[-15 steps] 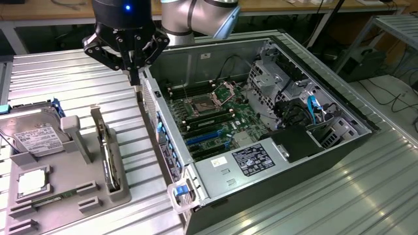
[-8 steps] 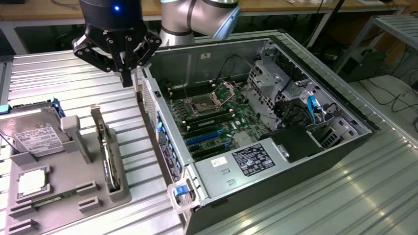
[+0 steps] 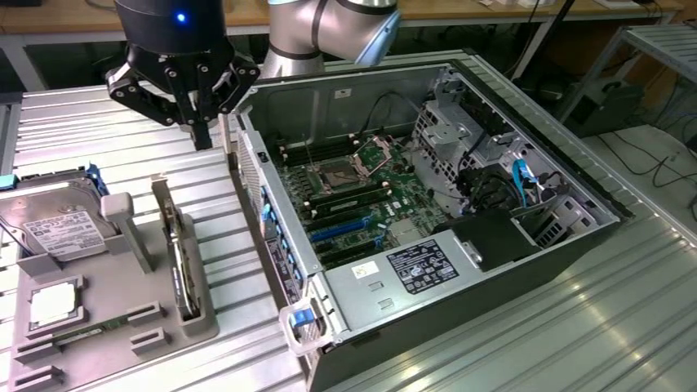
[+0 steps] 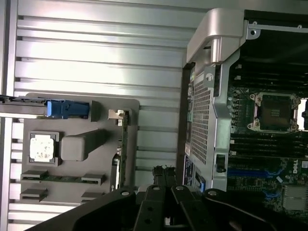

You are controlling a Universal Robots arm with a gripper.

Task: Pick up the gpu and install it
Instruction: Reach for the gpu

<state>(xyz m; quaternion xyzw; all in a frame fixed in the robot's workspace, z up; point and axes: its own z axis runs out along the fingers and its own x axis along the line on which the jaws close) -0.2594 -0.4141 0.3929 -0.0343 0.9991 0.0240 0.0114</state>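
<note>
Presently listed, with each place given against the computer case [image 3: 458, 327] [image 4: 211, 33].

Surface: a ribbed sheet-metal table [image 3: 544, 327] [image 4: 96, 48], bright with glare, carrying everything below.

Computer case: lies on its side with the side panel off. The motherboard [image 3: 348, 196] [image 4: 269, 144] is exposed inside, and its processor socket is open. A silver power supply [image 3: 419, 265] with a dark label sits at the case's near end.

Grey holder [image 3: 120, 302] [image 4: 77, 125]: on the table beside the case, on the exterior view's left.

Gpu [image 3: 175, 245] [image 4: 124, 144]: stands on edge in the holder slot nearest the case, outside the case, with nothing gripping it.

Hard drive [image 3: 55, 229] [image 4: 24, 107]: propped in the holder on the side away from the case.

Processor chip [image 3: 52, 304] [image 4: 41, 147]: flat in the holder, farther from the case than the gpu.

Gripper [image 3: 202, 140] [image 4: 163, 173]: black, on a silver arm [image 3: 326, 33]. It hangs over bare table just outside the case's outer wall, above and apart from the holder. Its fingers are pressed together and hold nothing.

Room: a wooden workbench [image 3: 479, 10] stands behind the case. A metal rack [image 3: 664, 41] and loose floor cables [image 3: 654, 163] are beyond the case on the exterior view's right.
</note>
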